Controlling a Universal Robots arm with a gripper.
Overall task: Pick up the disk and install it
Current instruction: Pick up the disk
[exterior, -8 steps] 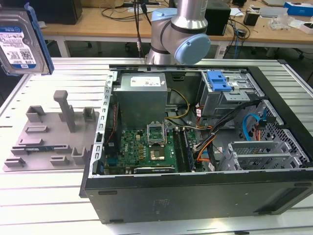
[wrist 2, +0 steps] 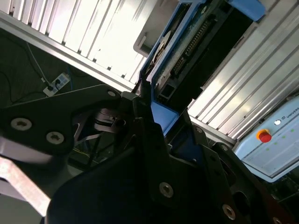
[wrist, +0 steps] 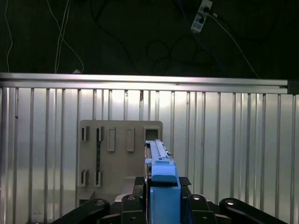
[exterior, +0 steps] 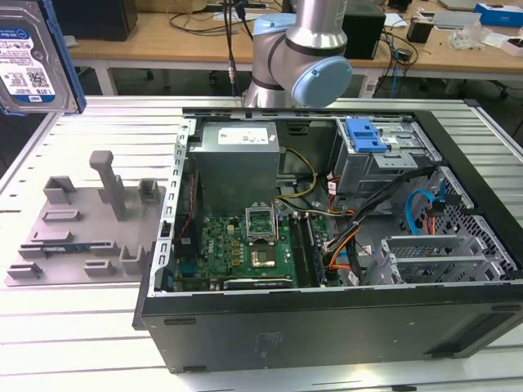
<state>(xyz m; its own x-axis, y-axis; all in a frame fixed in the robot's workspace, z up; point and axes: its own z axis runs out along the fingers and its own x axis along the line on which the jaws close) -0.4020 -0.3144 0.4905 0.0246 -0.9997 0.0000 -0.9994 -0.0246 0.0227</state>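
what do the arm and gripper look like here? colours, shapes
The arm is built of silver-grey tube sections with round light-blue joint caps. The gripper, seen in both wrist views, is matte black, made of angular link plates with silver screw heads.

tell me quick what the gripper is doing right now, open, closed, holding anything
Gripper: closed, holding the disk by its blue-railed end.

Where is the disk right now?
The disk is held in the gripper at the exterior view's upper left, over the grey tray beside the computer case.
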